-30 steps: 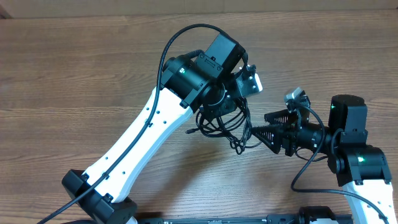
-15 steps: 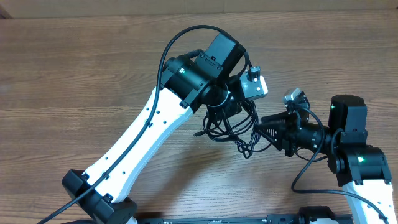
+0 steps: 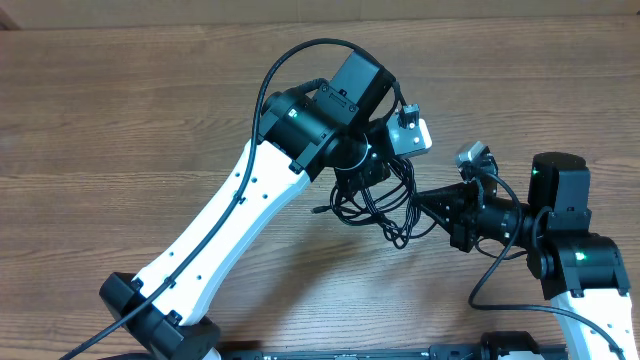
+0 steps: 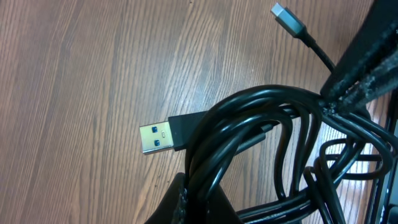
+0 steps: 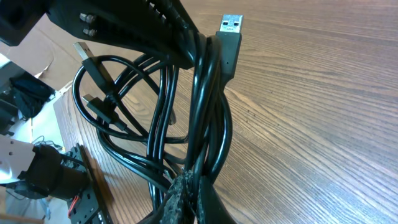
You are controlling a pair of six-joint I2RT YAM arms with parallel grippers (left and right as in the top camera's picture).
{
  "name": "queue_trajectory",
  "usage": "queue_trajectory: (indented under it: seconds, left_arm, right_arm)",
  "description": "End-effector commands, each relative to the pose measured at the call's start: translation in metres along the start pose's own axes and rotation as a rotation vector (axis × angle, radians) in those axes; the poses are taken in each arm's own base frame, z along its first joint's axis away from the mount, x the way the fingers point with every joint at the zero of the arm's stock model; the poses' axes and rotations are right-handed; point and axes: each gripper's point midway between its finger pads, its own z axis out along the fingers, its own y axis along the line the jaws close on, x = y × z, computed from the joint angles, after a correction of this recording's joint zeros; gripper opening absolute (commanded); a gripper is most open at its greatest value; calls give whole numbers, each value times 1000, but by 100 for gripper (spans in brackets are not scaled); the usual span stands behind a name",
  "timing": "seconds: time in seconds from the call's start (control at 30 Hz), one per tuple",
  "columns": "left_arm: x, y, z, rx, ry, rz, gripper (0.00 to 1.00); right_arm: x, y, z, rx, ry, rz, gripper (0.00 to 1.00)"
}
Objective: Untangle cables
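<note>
Overall: two arms meet over a wooden worktop (image 3: 120,120), both gripping one tangle of cables (image 3: 385,205).
Cables: thin black cords looped over one another in a loose knot, lying between the two wrists, a little right of the worktop's middle in the overhead view.
Left claw (image 4: 194,202): closed tight, with a thick bunch of black strands running down between its fingers at the bottom of its own camera's view.
Right claw (image 5: 186,198): also closed tight, its rough dark pads pinched on a few strands at the lower end of the loops.
Claws together: they grip the same tangle at different spots, close to each other but not touching.
USB plug (image 4: 155,138): flat silver tip with a blue insert on a black shell, sticking out of the knot to the left in the left wrist view.
Small plug (image 4: 285,15): slim grey tip on a single cord, poking away from the bundle.
Height: the tangle seems to hang off the wood, though the angles leave that unsure.
</note>
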Motion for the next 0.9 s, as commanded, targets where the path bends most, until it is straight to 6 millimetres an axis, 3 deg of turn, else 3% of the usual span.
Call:
queue_trajectory:
  seconds: [0.0,0.23,0.5,0.53,0.63,0.7,0.73,0.87]
  left_arm:
    - [-1,17,-5,-100,8,-115,4]
    - [28,67,-19,-384,89,-407,4]
    - [27,65,-18,-363,80,-411,4]
    - [25,62,-17,-338,77,-380,4]
    - [13,38,-10,-190,46,-231,4]
    - [6,24,-7,-100,14,-157,4]
    - [3,17,-7,-59,-1,-124,4]
    - [-3,0,-7,34,-39,-47,4]
  right_arm:
    - [-10,6,-5,1,-21,-4,4]
    - [-8,-10,-5,91,-11,108,4]
    - [-8,-18,-6,137,-15,166,4]
    - [-8,-18,-6,137,-15,165,7]
    - [-8,-18,-6,138,-15,161,43]
    - [-8,-18,-6,138,-13,136,56]
    - [-8,-18,-6,138,-11,124,60]
    - [-9,-18,-6,139,-14,109,60]
